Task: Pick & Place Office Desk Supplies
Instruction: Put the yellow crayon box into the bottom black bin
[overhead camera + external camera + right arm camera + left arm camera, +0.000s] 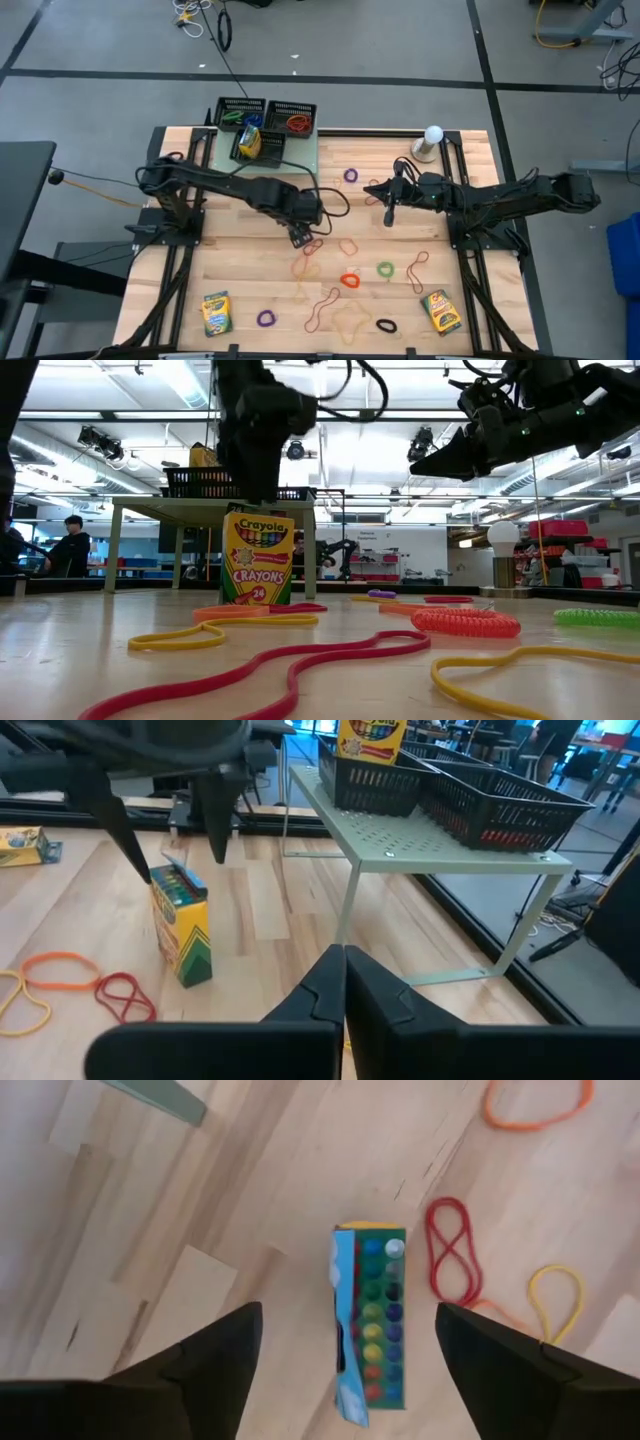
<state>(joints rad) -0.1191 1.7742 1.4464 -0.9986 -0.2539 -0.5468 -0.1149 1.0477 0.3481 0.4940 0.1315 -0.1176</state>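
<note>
A yellow-and-green crayon box [182, 928] stands upright on the wood table near its middle, its top flap open and the crayon tips showing [372, 1325]. My left gripper [348, 1310] hangs over it, pointing down and open, with one finger on each side of the box top and a gap to both. My right gripper [343, 970] is shut on nothing, held above the table right of centre [390, 215]. Rubber bands [349, 280] lie loose over the near half. Two more crayon boxes lie flat at the near left [216, 313] and near right [440, 311].
At the far edge a pale green shelf [300, 150] carries black mesh trays [290, 118], one holding a crayon box [250, 140]. A white ball-topped stand [430, 142] is at the far right. Red [450, 1250], orange [535, 1105] and yellow [555, 1295] bands lie beside the upright box.
</note>
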